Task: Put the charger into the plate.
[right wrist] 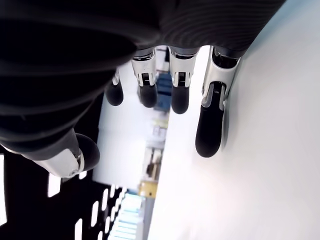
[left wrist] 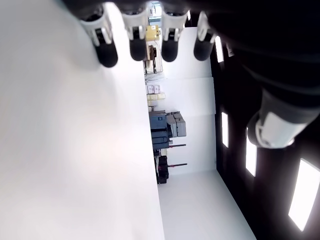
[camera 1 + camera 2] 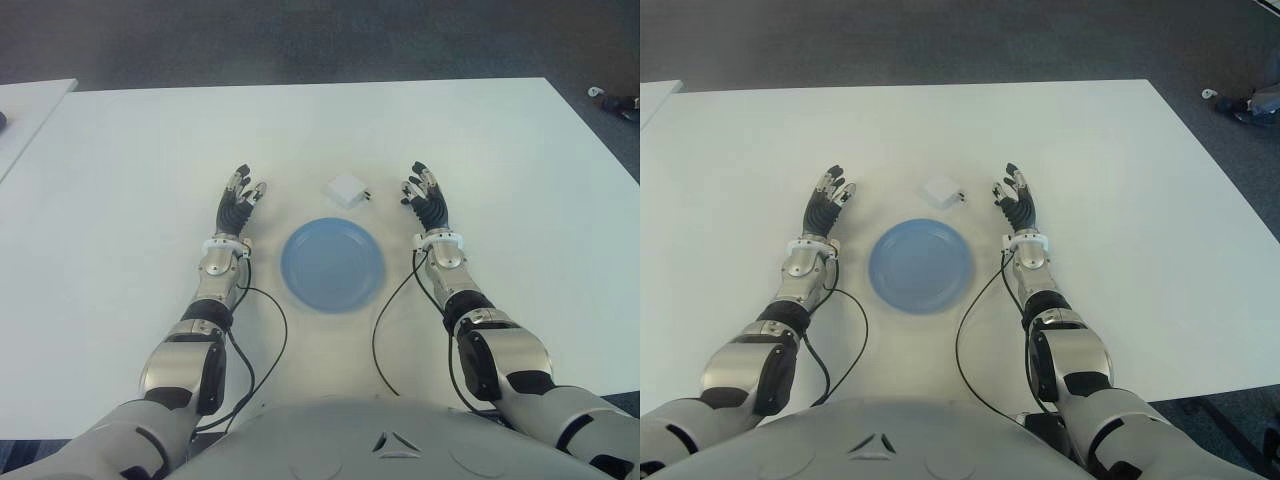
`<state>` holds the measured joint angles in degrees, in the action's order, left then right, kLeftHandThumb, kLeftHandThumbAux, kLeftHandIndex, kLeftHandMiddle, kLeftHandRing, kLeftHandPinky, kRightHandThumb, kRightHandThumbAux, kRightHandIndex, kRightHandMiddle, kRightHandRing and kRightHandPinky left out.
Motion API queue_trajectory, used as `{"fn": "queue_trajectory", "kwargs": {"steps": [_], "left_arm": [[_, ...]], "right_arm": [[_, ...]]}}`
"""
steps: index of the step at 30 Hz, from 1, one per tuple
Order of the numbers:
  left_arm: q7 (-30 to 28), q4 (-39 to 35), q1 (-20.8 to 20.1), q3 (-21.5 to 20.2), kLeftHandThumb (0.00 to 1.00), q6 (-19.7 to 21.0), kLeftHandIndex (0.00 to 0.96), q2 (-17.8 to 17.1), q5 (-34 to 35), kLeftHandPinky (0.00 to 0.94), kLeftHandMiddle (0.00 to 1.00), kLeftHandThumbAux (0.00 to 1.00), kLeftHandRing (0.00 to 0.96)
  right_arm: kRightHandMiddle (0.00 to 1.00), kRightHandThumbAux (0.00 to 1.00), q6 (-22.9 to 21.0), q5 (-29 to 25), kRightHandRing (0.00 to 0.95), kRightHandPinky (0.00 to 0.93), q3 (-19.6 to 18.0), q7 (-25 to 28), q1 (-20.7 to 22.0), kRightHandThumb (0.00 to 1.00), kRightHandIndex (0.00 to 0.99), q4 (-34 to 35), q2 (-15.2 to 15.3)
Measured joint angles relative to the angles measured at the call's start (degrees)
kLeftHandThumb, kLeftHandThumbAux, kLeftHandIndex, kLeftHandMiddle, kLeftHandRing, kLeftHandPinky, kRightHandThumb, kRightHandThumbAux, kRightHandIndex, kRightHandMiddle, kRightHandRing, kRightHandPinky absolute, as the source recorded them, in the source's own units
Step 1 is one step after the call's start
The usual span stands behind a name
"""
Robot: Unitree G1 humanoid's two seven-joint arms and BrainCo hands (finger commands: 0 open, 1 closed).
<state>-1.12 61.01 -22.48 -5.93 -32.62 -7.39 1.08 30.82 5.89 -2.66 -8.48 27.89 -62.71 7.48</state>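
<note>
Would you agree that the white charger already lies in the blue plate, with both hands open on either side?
Not quite: the eye views show the charger on the table just beyond the plate, which holds nothing. The left hand and right hand are indeed open either side.

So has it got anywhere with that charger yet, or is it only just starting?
Only just starting. Nothing is done: the small white square charger lies on the white table just beyond the round blue plate, which holds nothing. Nothing is in hand: the left hand and right hand flank the plate, fingers spread. Grasping and placing remain.
</note>
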Motion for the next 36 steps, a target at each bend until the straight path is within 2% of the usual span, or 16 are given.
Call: {"fn": "queue_trajectory", "kwargs": {"steps": [4,9,20,27,36], "left_arm": [[0.16,0.09,-0.12,0.10,0.164,-0.12,0.000,0.37,-0.05,0.000,0.000,0.498,0.000],[0.16,0.25,-0.11,0.24,0.164,-0.48,0.000,0.54,-0.15,0.000,0.000,0.485,0.000],[0.64,0.24,-0.11,0.35,0.156,-0.88,0.000,0.75,-0.72,0.002,0.000,0.459,0.000],[1.51,0.25,-0.11,0.46,0.161,-0.97,0.000,1.10,-0.86,0.002,0.000,0.459,0.000],[2.38,0.25,-0.17,0.47,0.165,-1.12,0.000,1.63,-1.10,0.004,0.000,0.466,0.000]], "right_arm": [[0.094,0.461,-3.15,2.53,0.102,0.144,1.72,-3.00,-1.01,0.380,0.018,3.14,0.19],[0.079,0.409,-8.51,7.74,0.091,0.135,5.42,-7.23,-0.12,0.360,0.004,5.07,1.30],[0.003,0.260,-18.62,13.38,0.006,0.042,10.50,-8.92,2.28,0.332,0.000,8.80,2.66],[0.000,0.188,-20.04,16.84,0.000,0.005,13.59,-10.02,3.12,0.345,0.000,9.15,3.47],[0.000,0.138,-22.07,21.47,0.000,0.000,17.80,-12.06,7.27,0.356,0.000,4.49,3.89]]}}
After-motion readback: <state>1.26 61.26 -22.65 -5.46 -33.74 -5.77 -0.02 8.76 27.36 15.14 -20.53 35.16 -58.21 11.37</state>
